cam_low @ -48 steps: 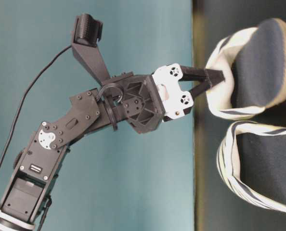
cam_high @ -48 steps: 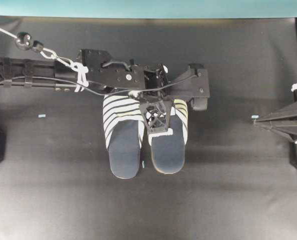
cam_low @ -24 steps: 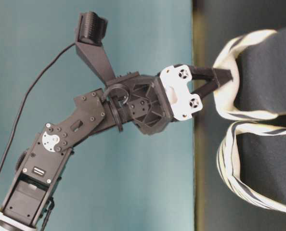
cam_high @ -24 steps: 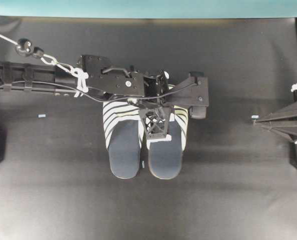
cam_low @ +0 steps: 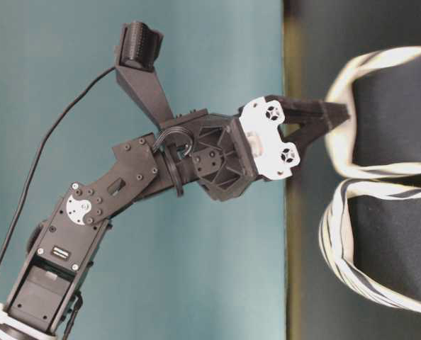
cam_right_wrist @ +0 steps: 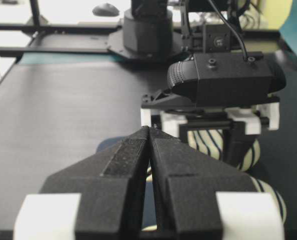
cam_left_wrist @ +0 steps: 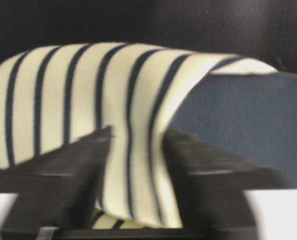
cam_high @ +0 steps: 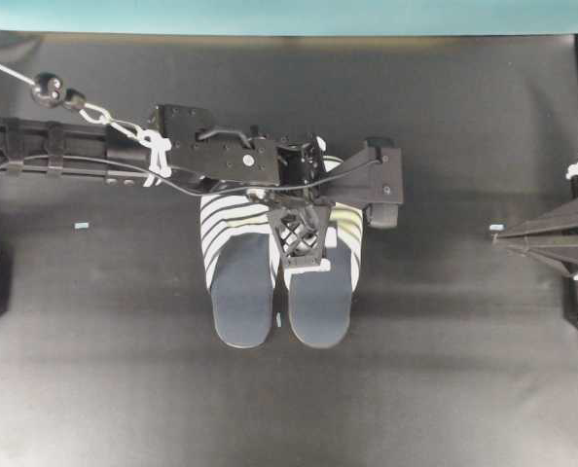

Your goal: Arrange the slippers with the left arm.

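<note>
We find the slippers [cam_high: 279, 277] side by side mid-surface, long axes running toward us — left end effector [cam_left_wrist: 136, 150] spread astride one striped toe cover; right end effector [cam_right_wrist: 149, 150] pressed together, well apart.

Striped slippers [cam_high: 280, 282] flat, side by side

One camera looks straight down on my counter [cam_high: 445, 370] from well above, with my left arm [cam_high: 75, 151] reaching in from the left edge and the slippers [cam_high: 279, 272] near the middle. A second sits at counter level, its picture turned on its side, close to my left tool [cam_low: 331, 120] and the same slippers. The camera on my left wrist looks along the tool from very near at one striped toe cover [cam_left_wrist: 88, 110], and the one on my right wrist looks level across the counter, over my right tool [cam_right_wrist: 149, 137], toward my left arm and the slippers.
</note>
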